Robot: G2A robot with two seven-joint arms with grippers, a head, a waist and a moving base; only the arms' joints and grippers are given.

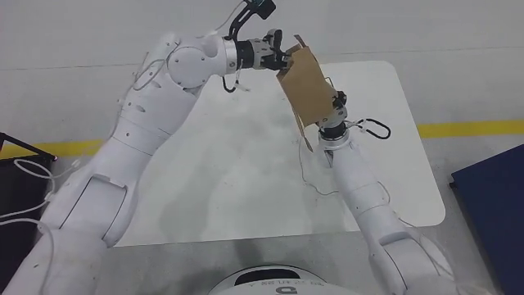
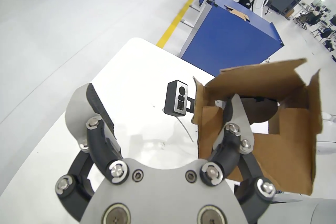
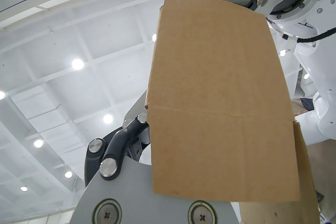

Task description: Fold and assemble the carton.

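Here, you have the brown corrugated cardboard carton (image 1: pixel 304 82) held aloft over the white rounded table (image 1: pixel 246 180). It is half-formed, its walls opened into a tilted tube with the flaps at 1 end splayed. Your right gripper (image 1: pixel 335 105) grasps its lower edge. Your left gripper (image 2: pixel 162 100) is spread wide, with 1 finger (image 2: pixel 237 114) at the carton's open end and the other clear of it.
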